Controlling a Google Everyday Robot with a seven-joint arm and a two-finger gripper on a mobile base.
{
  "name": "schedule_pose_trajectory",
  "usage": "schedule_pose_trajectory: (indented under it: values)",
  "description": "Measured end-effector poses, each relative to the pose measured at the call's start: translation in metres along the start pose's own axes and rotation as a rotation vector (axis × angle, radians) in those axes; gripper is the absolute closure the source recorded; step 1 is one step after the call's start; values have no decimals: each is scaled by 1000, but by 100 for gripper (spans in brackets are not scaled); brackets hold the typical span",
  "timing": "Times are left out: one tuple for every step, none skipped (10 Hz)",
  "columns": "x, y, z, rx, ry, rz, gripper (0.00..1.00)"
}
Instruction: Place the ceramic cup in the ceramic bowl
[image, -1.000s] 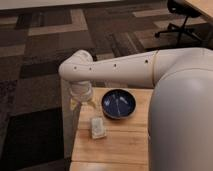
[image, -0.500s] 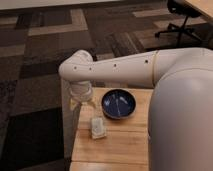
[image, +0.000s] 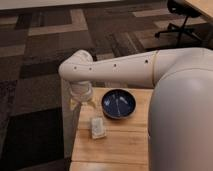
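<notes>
The dark-blue ceramic bowl (image: 118, 104) sits on the back middle of the wooden table (image: 120, 147), empty. My white arm reaches left across it. My gripper (image: 82, 100) hangs down over the table's back-left corner, just left of the bowl. Its jaws stand part open with nothing between them, high over the table. I cannot see the ceramic cup; my white body may hide it.
A flat whitish block (image: 97, 128) lies on the table in front of the gripper. My own white body (image: 185, 125) covers the table's right side. Patterned carpet lies left of and behind the table. An office chair (image: 182, 17) stands far back right.
</notes>
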Motion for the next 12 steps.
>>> schedule_pose_trajectory:
  values:
    - [0, 0, 0, 0, 0, 0, 35]
    - [1, -3, 0, 1, 0, 7, 35]
    - [1, -9, -1, 4, -7, 18, 35]
    - [1, -20, -4, 12, -21, 30, 35]
    - [2, -30, -7, 10, -31, 42, 35]
    - [4, -45, -12, 1, -37, 51, 35]
    - [5, -55, -15, -7, -41, 53, 35]
    - [9, -80, -20, -17, -46, 58, 35]
    - [13, -105, -25, -29, -47, 55, 35]
    - [14, -124, -28, -38, -45, 49, 35]
    - [10, -164, -33, -33, -45, 50, 35]
    - [9, -181, -36, -33, -46, 50, 35]
